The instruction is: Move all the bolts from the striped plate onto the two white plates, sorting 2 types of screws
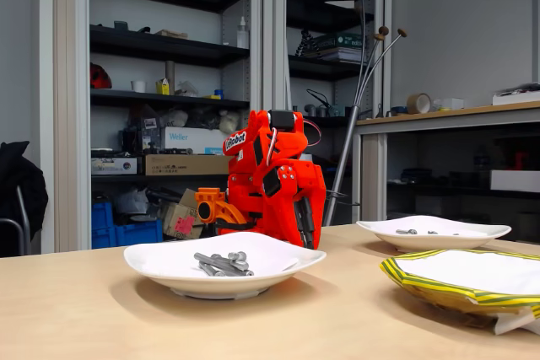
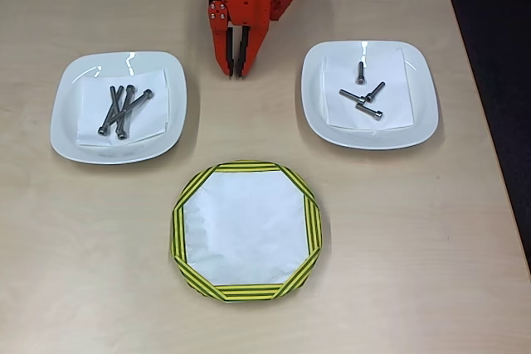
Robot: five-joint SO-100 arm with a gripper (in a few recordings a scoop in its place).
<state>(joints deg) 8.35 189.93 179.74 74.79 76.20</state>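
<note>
Shelving and a workshop bench sit behind a light wood table (image 2: 398,230). Striped plate (image 2: 246,230) near the front edge, mid-table, is bare in its white centre: no bolts on it in the overhead view.

Long bolts (image 2: 121,109), four or so, lie crossed on the white plate (image 2: 75,134) toward the left edge. Short bolts (image 2: 365,95), about four, lie scattered on the other white plate (image 2: 415,126) toward the right edge (a paper liner lies under each pile). Sorting looks clean, no mixing that I can see.

Orange arm (image 1: 272,179) is folded at the rear edge, between the two white plates. Gripper (image 2: 236,72) points down at the table, fingers pressed together, nothing between them.

My read: task is done, step in hand is parking. To do it well, keep the gripper closed and folded at the back, clear of both plate rims. A bump to a rim would roll the bolts. Check the striped plate's raised rim for a hidden bolt in the fixed view (image 1: 464,280) (none seen there).
</note>
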